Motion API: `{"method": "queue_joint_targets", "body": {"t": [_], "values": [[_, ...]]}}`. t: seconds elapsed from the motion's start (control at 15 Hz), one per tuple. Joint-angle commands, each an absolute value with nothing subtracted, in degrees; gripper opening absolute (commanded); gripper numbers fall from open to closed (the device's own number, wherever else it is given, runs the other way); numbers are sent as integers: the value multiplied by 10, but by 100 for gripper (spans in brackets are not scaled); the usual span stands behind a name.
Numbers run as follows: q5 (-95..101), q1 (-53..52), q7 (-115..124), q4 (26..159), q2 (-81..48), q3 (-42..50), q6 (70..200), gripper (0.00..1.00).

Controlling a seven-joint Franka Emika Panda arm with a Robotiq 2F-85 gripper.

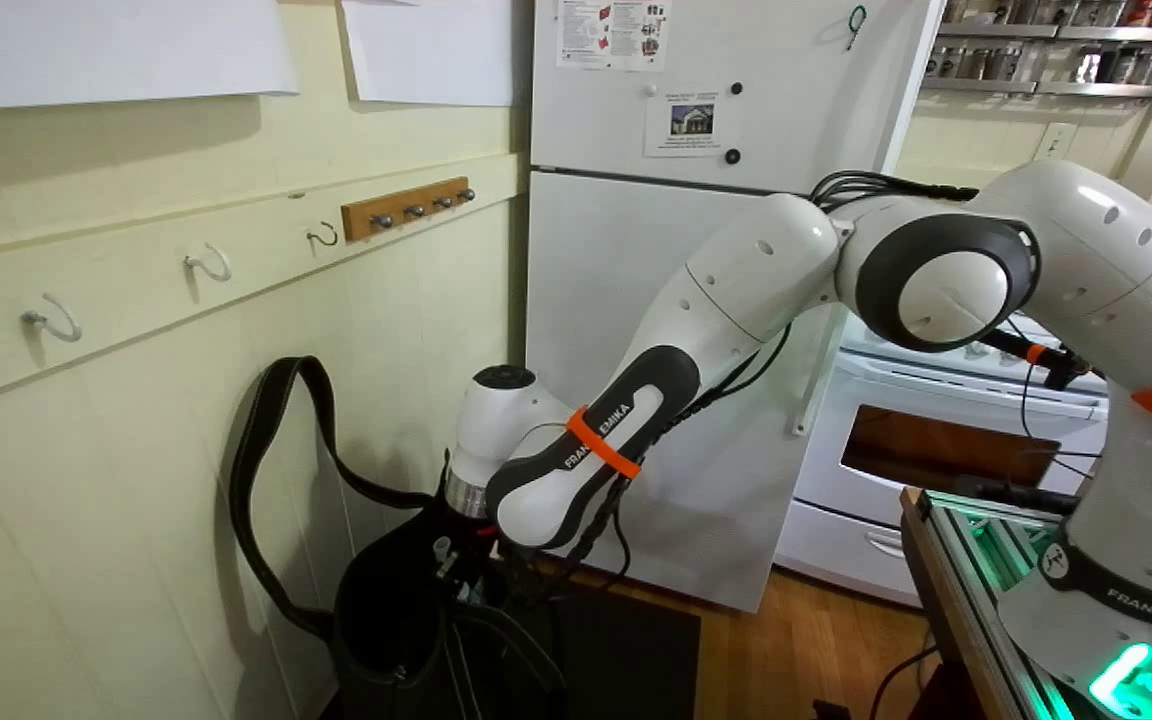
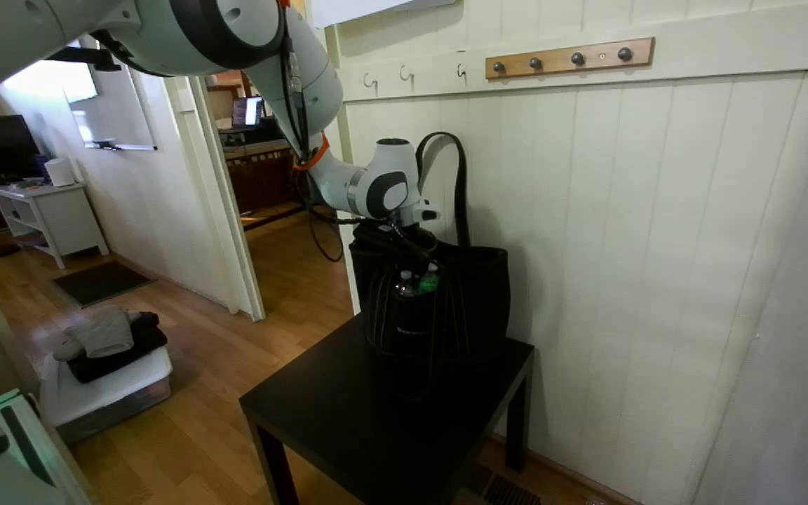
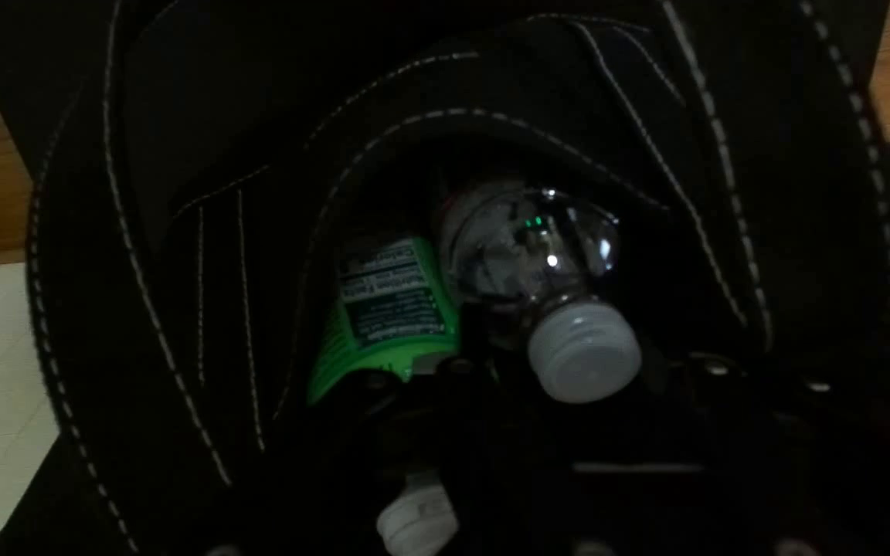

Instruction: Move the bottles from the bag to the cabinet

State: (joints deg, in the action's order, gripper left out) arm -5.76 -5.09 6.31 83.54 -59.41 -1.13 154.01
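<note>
The black bag with its looping strap stands on a black table against the wall; it also shows in an exterior view. In the wrist view, a clear bottle with a whitish cap and a green bottle sit side by side in a bag pocket. A white cap, apparently the green bottle's, shows lower down, partly behind the gripper. My gripper is dark and hard to see; its fingers stand apart on either side of the clear bottle's cap, with a visible gap on the left. A white cabinet is recognisable in the background of an exterior view.
The black table carries the bag. The panelled wall with hooks is close behind it. The strap loops up beside the wrist. A white refrigerator and an oven stand nearby. A lidded bin is on the floor.
</note>
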Motion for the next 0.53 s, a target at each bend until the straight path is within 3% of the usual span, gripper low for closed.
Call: {"method": "queue_joint_targets", "body": {"t": [0.0, 0.07, 0.27, 0.33, 0.47], "values": [[-51, -55, 75, 823, -600, -6, 1523, 47], [-50, -58, 78, 827, -597, -3, 1522, 37], [-49, -62, 83, 831, -590, 2, 1519, 35], [-48, -64, 85, 832, -589, 4, 1518, 62], [-47, -67, 90, 835, -585, 8, 1515, 66]]}}
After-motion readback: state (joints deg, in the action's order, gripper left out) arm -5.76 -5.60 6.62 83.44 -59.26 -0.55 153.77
